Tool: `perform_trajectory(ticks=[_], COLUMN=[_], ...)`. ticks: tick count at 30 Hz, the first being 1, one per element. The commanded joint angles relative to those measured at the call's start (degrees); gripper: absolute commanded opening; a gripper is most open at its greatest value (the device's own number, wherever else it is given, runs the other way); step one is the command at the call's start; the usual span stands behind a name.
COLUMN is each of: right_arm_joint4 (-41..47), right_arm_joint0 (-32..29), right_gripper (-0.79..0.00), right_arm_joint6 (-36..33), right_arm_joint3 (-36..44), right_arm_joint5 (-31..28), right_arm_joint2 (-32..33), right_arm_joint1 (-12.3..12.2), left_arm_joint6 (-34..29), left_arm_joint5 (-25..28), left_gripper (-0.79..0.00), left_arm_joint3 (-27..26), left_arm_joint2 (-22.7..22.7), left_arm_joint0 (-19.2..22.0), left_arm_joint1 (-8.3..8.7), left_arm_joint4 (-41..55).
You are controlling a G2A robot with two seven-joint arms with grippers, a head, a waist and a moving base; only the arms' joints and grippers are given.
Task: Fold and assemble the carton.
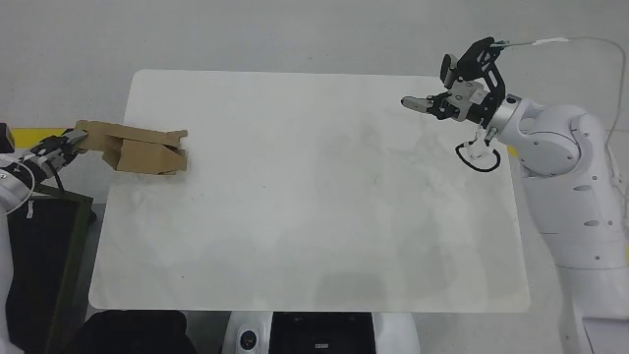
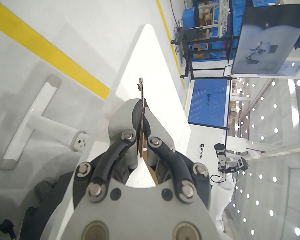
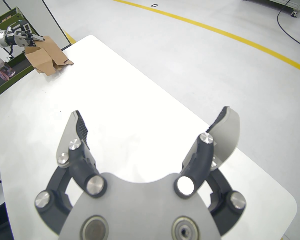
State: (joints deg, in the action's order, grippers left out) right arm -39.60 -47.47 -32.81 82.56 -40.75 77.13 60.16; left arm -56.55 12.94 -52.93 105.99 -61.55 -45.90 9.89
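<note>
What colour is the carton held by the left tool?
Plain brown. The carton shows best in the right wrist view.

One brown carton (image 1: 138, 150), one white table (image 1: 314, 216), two pincers: left pincer (image 2: 140, 112), right pincer (image 3: 152, 116)

The carton (image 1: 138, 150) was held partly folded above the left edge of the table (image 1: 314, 216). The left gripper (image 1: 71, 142) was clamped on its outer end. The right gripper (image 1: 428, 87) stood over the far right corner, jaws apart, well clear of the carton.
</note>
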Motion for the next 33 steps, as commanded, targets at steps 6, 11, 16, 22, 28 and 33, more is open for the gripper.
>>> perform_trajectory(ticks=[6, 11, 16, 22, 28, 33], right_arm_joint4=[0.0, 0.0, 0.0, 0.0, 0.0, 0.0], right_arm_joint0=[0.0, 0.0, 0.0, 0.0, 0.0, 0.0], right_gripper=[0.000, 0.000, 0.000, 0.000, 0.000, 0.000], right_arm_joint6=[0.0, 0.0, 0.0, 0.0, 0.0, 0.0], right_arm_joint3=[0.0, 0.0, 0.0, 0.0, 0.0, 0.0], right_arm_joint5=[0.0, 0.0, 0.0, 0.0, 0.0, 0.0], right_arm_joint2=[0.0, 0.0, 0.0, 0.0, 0.0, 0.0], right_arm_joint1=[0.0, 0.0, 0.0, 0.0, 0.0, 0.0], left_arm_joint6=[-0.8, -2.5, -3.4, -5.0, -8.3, -11.7], left_arm_joint5=[1.1, 3.6, 5.6, 7.9, 9.9, 12.2], left_gripper=[-0.785, -0.785, -0.785, -0.785, -0.785, -0.785], left_arm_joint3=[-3.7, -5.6, -5.4, -3.5, -1.3, -1.5], left_arm_joint2=[-1.2, -3.1, -7.5, -14.3, -20.3, -24.8], left_arm_joint0=[2.3, 5.5, 10.3, 16.7, 21.1, 23.4], left_arm_joint1=[-0.19, -0.20, -0.70, -1.91, -3.03, -4.07], left_arm_joint4=[3.9, 4.5, 4.8, 6.0, 6.0, 7.5])
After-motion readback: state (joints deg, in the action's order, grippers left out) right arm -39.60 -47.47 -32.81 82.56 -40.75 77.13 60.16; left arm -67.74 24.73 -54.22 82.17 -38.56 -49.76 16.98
